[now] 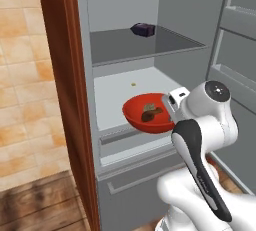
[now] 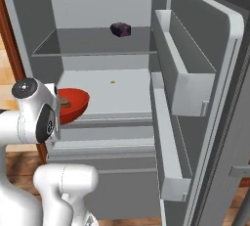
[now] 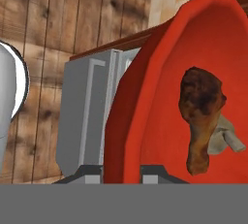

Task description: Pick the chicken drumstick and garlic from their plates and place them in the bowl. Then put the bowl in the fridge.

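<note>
The bowl (image 1: 147, 112) is held at the front edge of the fridge's (image 2: 122, 49) middle shelf (image 1: 125, 87), clamped by its near rim in the tool (image 3: 122, 172); in the hand view the rim is seen rising between the two fingertips, which are closed against it. The chicken drumstick (image 3: 199, 116) and the garlic (image 3: 225, 136) are already lying inside the bowl, touching each other near its middle.

The step in hand is judged to be the setting down of the bowl on that pale shelf. In the left base view the bowl is seen partly over the shelf's front lip and partly out in front of it, so it should be carried further inward before it is lowered. It is best kept level, since the contents lie loose and the bowl is shallow. A small yellowish speck (image 1: 133, 83) lies further back on the shelf and need not be avoided. The upper shelf, with a dark purple item (image 1: 143, 29) on it, hangs well above, so headroom is ample. The door rack (image 2: 183, 68) stands to the right, apart from the arm. The grip should be released only once the bowl's base is judged to rest fully on the shelf.
</note>
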Available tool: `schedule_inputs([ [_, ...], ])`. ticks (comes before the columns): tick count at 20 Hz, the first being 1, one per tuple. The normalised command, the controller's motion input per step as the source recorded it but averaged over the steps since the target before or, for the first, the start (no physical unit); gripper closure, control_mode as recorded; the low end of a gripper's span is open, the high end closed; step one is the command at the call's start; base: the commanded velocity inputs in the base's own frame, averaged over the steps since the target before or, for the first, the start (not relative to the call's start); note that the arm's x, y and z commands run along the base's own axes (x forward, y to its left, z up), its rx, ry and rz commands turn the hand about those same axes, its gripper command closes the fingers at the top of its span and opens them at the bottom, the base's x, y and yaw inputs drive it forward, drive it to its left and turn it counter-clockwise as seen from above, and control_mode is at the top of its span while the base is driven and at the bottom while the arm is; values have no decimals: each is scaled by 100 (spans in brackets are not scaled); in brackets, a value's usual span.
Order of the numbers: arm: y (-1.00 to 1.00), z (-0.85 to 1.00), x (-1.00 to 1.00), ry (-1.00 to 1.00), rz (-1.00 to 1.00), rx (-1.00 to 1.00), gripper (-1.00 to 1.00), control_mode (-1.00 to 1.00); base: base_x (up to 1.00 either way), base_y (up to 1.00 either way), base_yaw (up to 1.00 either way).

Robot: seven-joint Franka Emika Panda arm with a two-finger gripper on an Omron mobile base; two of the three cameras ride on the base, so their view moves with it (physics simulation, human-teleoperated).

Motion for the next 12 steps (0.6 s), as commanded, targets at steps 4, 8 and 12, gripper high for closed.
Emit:
schedule_inputs([
  [4,0,0,0,0,0,0,100,100,16,-8,0],
  [8,0,0,0,0,0,0,100,100,0,0,0],
  [12,0,0,0,0,0,0,100,100,0,0,0],
])
